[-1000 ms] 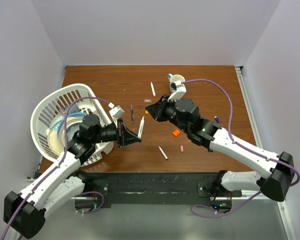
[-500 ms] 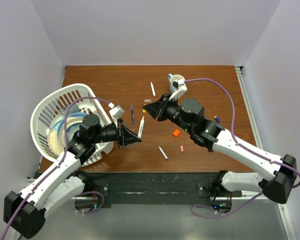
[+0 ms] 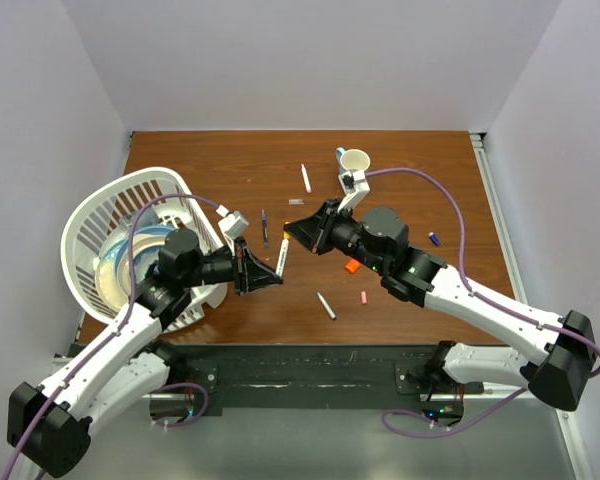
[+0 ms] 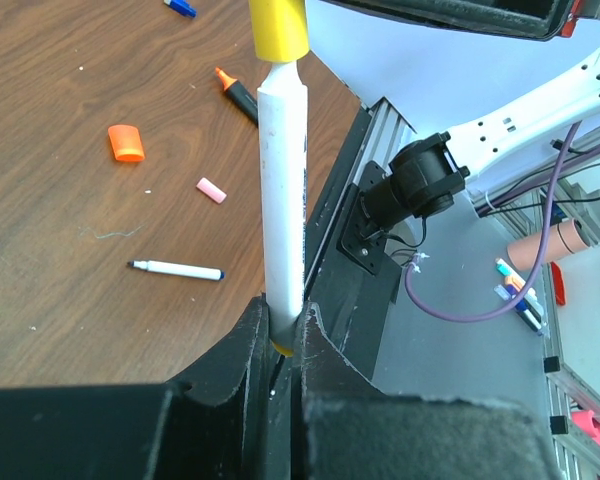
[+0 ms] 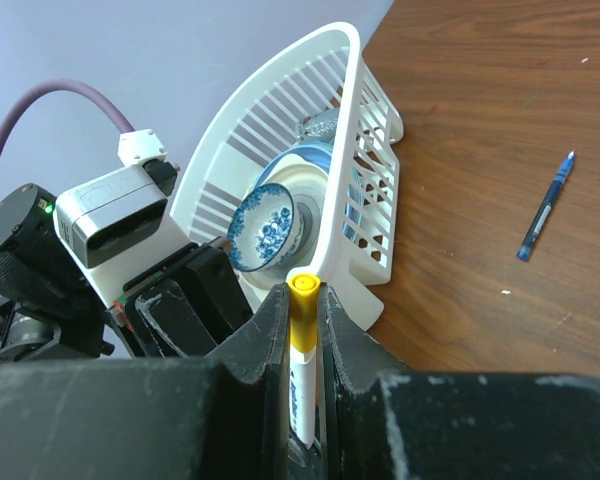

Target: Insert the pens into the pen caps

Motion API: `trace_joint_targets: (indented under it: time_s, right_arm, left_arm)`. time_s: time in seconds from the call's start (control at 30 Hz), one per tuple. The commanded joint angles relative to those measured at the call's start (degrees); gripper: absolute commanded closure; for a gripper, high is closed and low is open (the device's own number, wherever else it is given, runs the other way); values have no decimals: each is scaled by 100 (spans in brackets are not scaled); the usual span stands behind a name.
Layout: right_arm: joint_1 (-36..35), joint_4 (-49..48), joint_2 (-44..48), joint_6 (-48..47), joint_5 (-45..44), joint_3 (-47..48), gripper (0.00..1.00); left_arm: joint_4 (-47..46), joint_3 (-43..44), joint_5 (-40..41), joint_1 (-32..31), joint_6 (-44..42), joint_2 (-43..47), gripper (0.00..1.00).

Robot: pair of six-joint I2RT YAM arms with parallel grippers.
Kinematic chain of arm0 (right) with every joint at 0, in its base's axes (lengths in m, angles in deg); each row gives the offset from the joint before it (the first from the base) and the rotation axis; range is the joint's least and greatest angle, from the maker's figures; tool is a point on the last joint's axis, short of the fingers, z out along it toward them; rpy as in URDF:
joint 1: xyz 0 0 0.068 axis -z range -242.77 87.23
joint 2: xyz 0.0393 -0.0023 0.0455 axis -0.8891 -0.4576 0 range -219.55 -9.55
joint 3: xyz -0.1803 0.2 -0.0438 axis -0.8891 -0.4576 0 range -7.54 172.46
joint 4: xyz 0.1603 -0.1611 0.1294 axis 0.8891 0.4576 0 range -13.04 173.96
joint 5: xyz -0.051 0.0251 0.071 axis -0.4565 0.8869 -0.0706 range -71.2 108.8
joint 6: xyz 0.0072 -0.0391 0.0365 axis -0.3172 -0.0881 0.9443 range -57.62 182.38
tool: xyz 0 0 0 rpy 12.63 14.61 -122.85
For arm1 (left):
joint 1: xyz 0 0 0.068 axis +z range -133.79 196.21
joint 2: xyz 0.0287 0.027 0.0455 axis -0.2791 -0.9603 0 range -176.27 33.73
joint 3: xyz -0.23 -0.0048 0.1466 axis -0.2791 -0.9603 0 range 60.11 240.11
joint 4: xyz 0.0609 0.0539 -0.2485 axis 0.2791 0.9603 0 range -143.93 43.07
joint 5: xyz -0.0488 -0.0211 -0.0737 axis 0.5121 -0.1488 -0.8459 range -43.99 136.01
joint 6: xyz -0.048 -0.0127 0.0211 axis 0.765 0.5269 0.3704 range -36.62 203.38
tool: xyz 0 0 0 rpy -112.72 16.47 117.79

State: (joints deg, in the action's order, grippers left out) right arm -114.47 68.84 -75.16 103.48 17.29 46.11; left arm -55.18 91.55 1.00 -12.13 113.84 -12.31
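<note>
Left gripper (image 4: pixel 283 330) pinching smooth white pen (image 4: pixel 282 200) | right gripper (image 5: pixel 302 305) clasping yellow cap (image 4: pixel 278 28)

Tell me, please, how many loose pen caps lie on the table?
4: a clear cap near the middle of the table, an orange cap beside the right arm, a pink cap just nearer the robot, a blue cap farther right. Others may be hidden under the arms.

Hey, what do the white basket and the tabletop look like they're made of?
The white basket looks like moulded plastic: glossy, with thin, even slats and a smooth rim. The tabletop looks like wood or wood-grain laminate: brown with streaked grain and a slight sheen. The pictures do not show which.
</note>
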Motion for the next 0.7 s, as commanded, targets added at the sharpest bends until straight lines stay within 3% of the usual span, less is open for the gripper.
trace_joint_targets:
  time_s: [0.0, 0.23, 0.4, 0.67]
  right_arm:
    - [-24, -365, 100, -50, 117, -100, 100]
    - [-33, -426, 144, -32, 362, -196, 100]
    - [-33, -646, 249, -216, 1074, -644, 100]
    - [-33, -902, 540, -234, 1979, -1330, 100]
  left_arm:
    - [-437, -15, -201, -31, 65, 86, 100]
    - [-612, -42, -60, -31, 223, 157, 100]
    - [-1657, -59, -148, -31, 742, 69, 100]
    - [-2009, 143, 309, -31, 294, 175, 100]
